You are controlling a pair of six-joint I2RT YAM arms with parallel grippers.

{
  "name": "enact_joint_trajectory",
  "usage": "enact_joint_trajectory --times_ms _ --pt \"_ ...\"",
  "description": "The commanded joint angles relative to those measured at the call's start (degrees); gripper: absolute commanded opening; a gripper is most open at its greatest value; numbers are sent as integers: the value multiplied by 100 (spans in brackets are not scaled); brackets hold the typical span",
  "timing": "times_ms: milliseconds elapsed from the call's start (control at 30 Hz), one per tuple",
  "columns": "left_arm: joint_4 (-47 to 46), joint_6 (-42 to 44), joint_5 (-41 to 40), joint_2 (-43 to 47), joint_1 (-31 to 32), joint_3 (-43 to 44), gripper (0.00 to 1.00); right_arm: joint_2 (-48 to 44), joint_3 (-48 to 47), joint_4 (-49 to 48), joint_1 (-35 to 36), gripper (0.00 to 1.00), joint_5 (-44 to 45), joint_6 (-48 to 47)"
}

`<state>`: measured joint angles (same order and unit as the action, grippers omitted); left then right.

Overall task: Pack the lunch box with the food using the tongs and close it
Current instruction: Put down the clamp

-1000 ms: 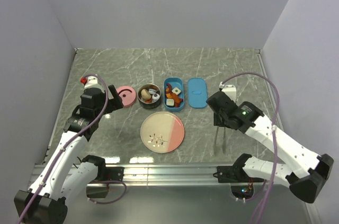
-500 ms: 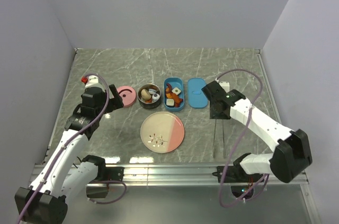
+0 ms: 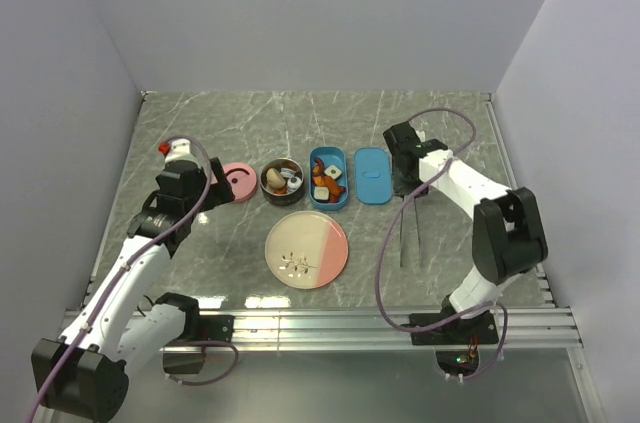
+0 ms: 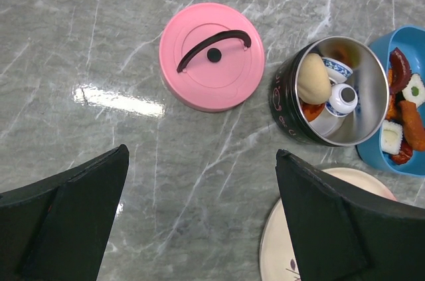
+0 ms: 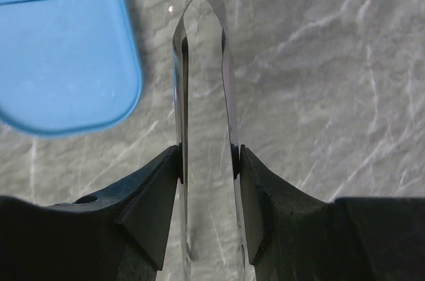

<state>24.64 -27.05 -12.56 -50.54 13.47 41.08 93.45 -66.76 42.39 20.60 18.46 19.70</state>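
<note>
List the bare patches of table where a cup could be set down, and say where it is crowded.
Bare: the wide strip of table behind the row, up to the back wall; the patch left of the plate. Crowded: pink lid, tin, box and blue lid stand close in a row, plate just in front.

The left arm and right arm wear white shells with black joints. A lilac cable loops along each. Their fingers are matte black wedges.
</note>
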Motion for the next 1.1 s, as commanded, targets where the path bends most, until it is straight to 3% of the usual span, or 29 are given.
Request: enact_joint_trajectory --times_ms 0,233,767,1067 --pt "-223 129 -107 -78 6 260 100 322 -267 -248 -144 48 -140 -318" --pt "-293 138 -80 -219 -3 304 100 701 -504 -249 -258 50 -299 -415" --pt "-338 147 -54 -245 -29 295 100 877 -548 -275 -267 65 -299 -432" --pt "-311 147 -54 -175 -29 295 100 606 -706 -223 -267 66 -106 -441"
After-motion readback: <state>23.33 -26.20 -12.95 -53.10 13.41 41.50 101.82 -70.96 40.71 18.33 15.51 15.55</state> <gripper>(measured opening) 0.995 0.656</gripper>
